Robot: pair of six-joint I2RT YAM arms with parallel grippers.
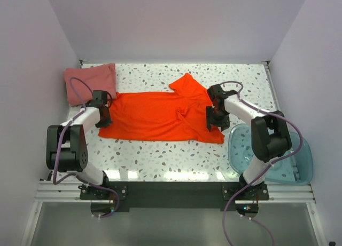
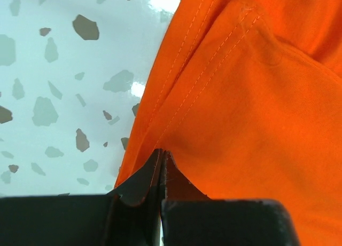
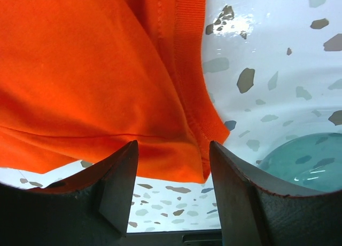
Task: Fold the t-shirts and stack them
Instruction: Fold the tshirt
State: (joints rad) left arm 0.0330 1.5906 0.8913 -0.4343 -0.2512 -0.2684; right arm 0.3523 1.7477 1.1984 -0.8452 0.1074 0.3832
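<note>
Spread mostly flat across centre of tabletop [image 1: 160, 159]: orange-red t-shirt [image 1: 152, 118], long axis running left to right. Hem end toward left edge, sleeve end toward right edge. One sleeve sticking out toward far edge, some wrinkles bunched in the right half of the cloth.

Folded into a thick bundle at far-left corner of tabletop: pink-red t-shirt [image 1: 90, 81]. Just beside the far-left corner of the orange one; whether touching, cannot tell from top view.

At the left end of the orange cloth, approx. mid-hem: left gripper [image 1: 105, 117]. In left wrist view, jaws pressed fully together [image 2: 161, 152], holding nothing, just over the stitched hem, w/ fabric lying flat beneath the tips and speckled tabletop visible to the left of it.

At the near-right end of the same shirt: right gripper [image 1: 216, 119]. In right wrist view, jaws standing apart [image 3: 173, 150], nothing clamped; orange cloth w/ a stitched band lying beyond the gap and between the two fingers [image 3: 120, 174], bare tabletop under its edge.

At near-right corner of tabletop, just right of the shirt's corner: translucent blue tub [image 1: 299, 168], partly hidden by the right arm in top view. Also seen at lower right in right wrist view [image 3: 307, 158], near the shirt but apart from it.
</note>
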